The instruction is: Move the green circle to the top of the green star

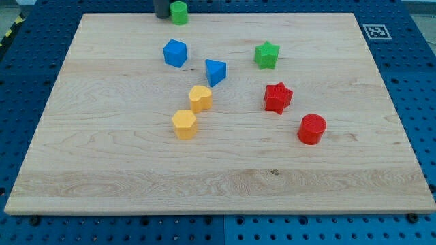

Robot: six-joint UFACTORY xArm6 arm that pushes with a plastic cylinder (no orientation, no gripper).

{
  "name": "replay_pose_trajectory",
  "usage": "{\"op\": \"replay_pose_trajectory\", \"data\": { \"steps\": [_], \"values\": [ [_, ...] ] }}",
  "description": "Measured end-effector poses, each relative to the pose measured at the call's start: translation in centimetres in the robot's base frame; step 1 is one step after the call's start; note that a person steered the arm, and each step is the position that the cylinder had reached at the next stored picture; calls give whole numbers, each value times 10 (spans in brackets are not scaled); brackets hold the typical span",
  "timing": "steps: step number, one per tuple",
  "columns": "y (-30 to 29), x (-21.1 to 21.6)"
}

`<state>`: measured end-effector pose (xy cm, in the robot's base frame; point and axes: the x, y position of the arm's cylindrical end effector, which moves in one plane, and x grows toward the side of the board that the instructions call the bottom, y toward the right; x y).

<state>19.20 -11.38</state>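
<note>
Pressing against the green circle [179, 12] from the view's left, my tip [161, 15], no gripper fitted, green star [267, 55] well right, blue blocks [175, 53] below, bench [122, 170].

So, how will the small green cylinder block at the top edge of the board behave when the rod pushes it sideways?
The small green cylinder block stands upright and squat, so it probably slides rather than tips. Its round side may let it slip off my tip, which touches it from the view's left. The smooth wooden board likely offers little resistance.
</note>
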Motion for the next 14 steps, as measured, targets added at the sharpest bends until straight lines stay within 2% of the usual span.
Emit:
{"op": "replay_pose_trajectory", "data": {
  "steps": [2, 5, 7, 13, 14],
  "values": [
    [55, 0],
    [197, 0],
    [248, 2],
    [229, 18],
    [222, 37]
  ]
}}
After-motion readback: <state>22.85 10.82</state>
